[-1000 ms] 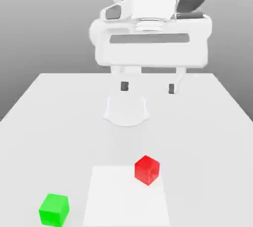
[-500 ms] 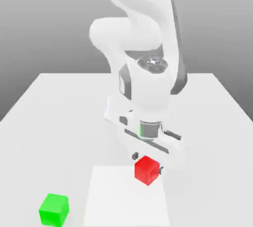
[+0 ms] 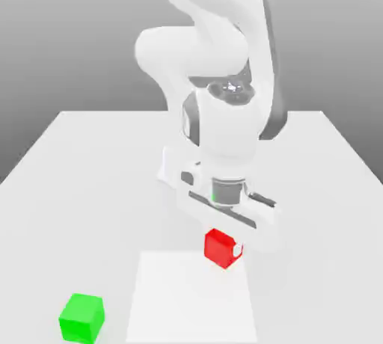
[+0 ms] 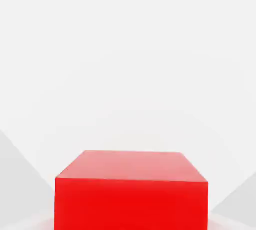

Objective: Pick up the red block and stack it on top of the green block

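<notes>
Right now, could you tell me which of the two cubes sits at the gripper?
The red block, directly under the gripper. The green block sits apart, toward the exterior view's left.

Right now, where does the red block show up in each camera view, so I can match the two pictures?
Exterior view: the red block sits just below the gripper, right of centre, up and to the exterior view's right of the green block.
Hand view: the red block appears close up.
Shared landmark: the white table around the block.
</notes>
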Available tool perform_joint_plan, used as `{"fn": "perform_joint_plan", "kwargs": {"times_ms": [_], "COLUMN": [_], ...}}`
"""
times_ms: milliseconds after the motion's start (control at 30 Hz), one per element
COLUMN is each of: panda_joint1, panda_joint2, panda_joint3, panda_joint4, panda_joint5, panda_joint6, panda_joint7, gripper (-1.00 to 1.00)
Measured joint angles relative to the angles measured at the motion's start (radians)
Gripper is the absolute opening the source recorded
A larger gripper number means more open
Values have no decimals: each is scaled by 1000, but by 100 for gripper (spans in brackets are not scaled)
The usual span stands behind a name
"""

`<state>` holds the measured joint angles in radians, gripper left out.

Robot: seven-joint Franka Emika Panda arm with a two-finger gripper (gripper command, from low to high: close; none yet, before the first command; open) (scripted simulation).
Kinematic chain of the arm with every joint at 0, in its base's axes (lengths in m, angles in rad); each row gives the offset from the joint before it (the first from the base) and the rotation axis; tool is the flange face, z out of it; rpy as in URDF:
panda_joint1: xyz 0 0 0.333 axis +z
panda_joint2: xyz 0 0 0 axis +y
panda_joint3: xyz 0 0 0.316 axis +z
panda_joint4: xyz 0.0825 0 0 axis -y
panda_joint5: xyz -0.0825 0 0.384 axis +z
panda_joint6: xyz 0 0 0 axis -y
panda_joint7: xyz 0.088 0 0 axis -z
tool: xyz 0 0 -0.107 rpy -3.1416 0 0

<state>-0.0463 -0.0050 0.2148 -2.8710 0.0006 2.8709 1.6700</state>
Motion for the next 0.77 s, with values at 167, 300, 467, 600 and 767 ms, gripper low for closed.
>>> {"fn": "perform_joint_plan", "kwargs": {"times_ms": [167,300,467,600,767], "panda_joint1": [-61,-167,-288,-313,-314], "panda_joint2": [-22,43,135,254,314], "panda_joint3": [-49,-101,-178,-206,-208], "panda_joint4": [81,223,404,460,465], "panda_joint5": [63,61,16,-2,-4], "panda_joint6": [-103,-179,-272,-209,-155], "panda_joint7": [-109,-205,-297,-319,-319], "gripper": [-100,-100,-100,-100,100]}}
